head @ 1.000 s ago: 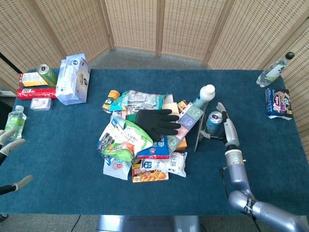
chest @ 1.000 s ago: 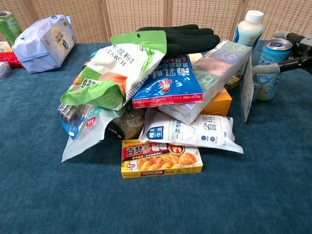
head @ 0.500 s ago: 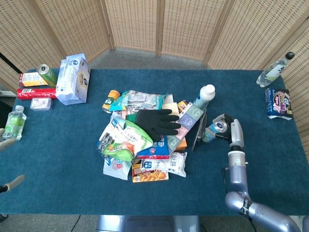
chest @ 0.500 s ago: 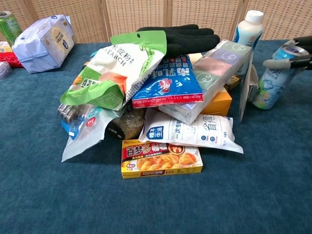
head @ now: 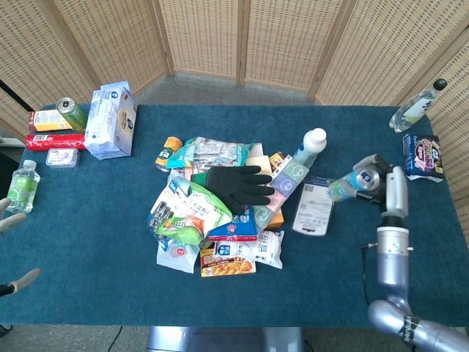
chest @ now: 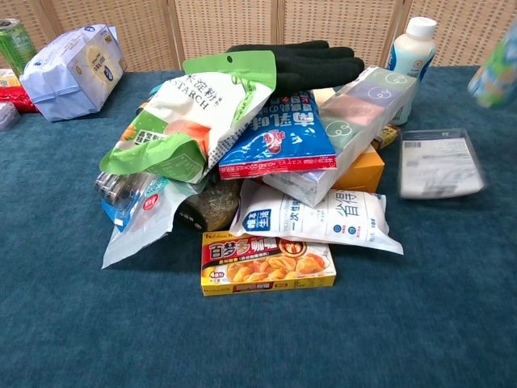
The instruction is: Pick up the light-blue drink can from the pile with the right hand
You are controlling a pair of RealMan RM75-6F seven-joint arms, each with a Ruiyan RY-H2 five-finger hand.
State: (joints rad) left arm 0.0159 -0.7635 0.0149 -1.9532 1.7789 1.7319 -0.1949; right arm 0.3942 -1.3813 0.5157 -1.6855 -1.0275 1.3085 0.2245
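The light-blue drink can (head: 344,185) hangs tilted above the blue table, right of the pile (head: 220,205), and my right hand (head: 377,174) grips it from the right. The chest view catches only a blurred sliver of the can (chest: 494,77) at the right edge, and the hand itself does not show there. My left hand (head: 7,222) shows at the lower left edge of the head view, fingers apart and holding nothing.
A flat white-labelled pack (head: 314,207) (chest: 440,166) lies on the cloth just below the can. A white bottle (head: 309,145) stands at the pile's right side, and a black glove (head: 238,183) tops it. A clear bottle (head: 416,106) and a snack pack (head: 423,156) sit far right.
My right hand closed on the can, then carried it up and to the right, away from the pile. The flat pack that leaned beside the can has dropped flat onto the cloth.
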